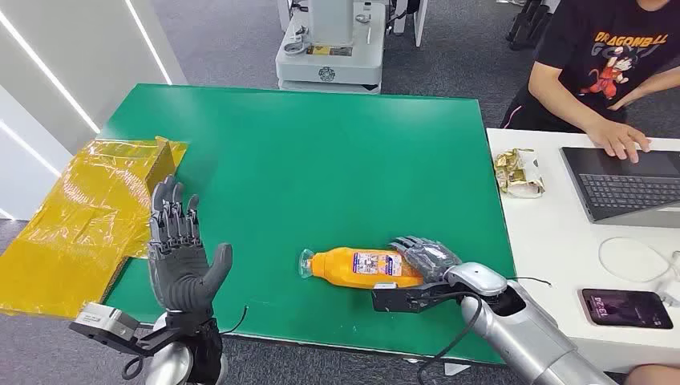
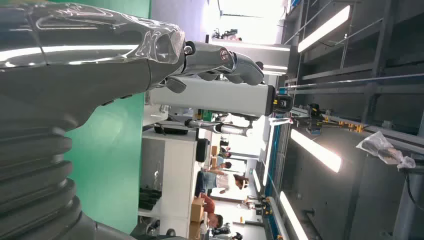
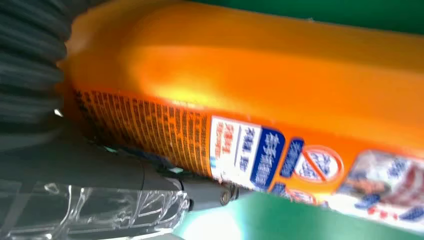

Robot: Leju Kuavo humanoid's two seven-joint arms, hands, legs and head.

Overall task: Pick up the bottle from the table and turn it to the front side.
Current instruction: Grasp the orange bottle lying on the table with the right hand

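Green table (image 1: 321,152): broad bare surface toward its far edge. Orange bottle (image 1: 361,266) lies on its side near the front edge, cap pointing left. Right hand (image 1: 423,258) wraps the bottle's base. Left hand (image 1: 180,253) is raised over the front-left corner, fingers spread, holding nothing.

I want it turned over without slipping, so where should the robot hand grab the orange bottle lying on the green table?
Probably around the wide labelled body of the orange bottle, near its base, coming from the robot's side. It lies on its side, neck pointing left, and the right robot hand already wraps the base end.
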